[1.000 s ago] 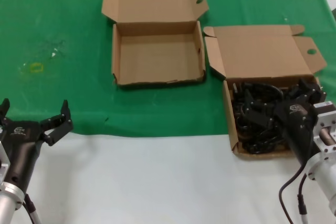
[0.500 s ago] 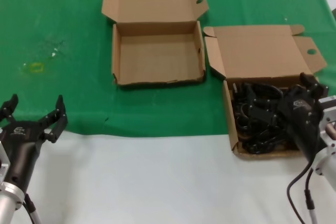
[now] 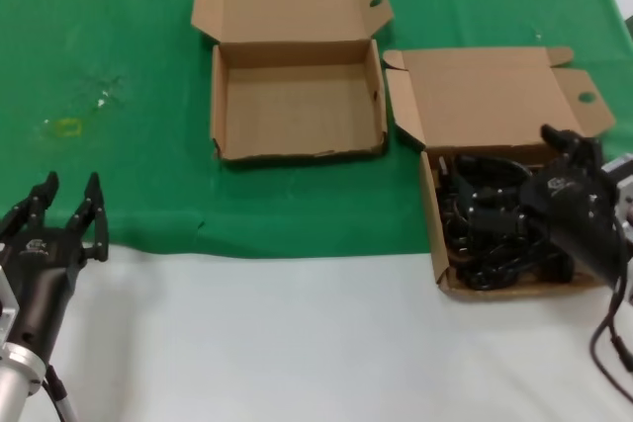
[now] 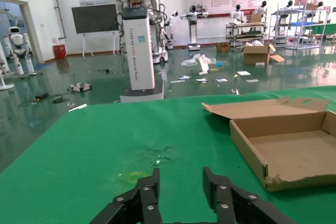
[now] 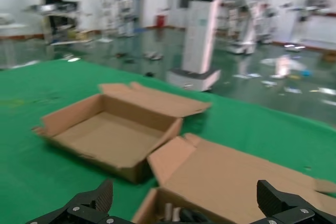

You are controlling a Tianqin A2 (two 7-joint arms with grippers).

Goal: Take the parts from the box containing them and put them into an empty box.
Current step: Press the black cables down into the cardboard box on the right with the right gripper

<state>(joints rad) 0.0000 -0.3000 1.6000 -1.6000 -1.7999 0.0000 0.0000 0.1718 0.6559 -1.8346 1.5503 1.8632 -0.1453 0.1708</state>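
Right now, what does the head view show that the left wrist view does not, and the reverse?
Of the two, only the head view shows the box containing them, the parts piled in its tray, and the right gripper over that tray's right side. It also shows the white table edge.

Of the two, only the left wrist view shows the hall behind the table, with a white robot pedestal and a dark display board.

Both show the left gripper, closing and parked over the green cloth, and the empty box.
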